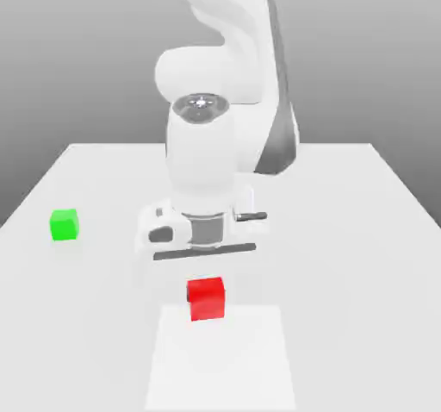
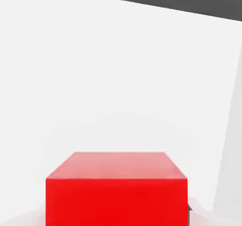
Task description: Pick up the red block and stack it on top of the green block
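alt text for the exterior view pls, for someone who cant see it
A white robot arm reaches down with a red block held in its gripper just above a white table. A smaller green block sits apart, toward the exterior view's left.

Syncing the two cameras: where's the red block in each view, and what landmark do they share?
Exterior view: the red block is held in the gripper just above the white table, low and near centre, just below the arm's hand, well toward the exterior view's right of the green block.
Hand view: the red block looms close up, with bare table behind it.
Shared landmark: the white table surface under the red block.
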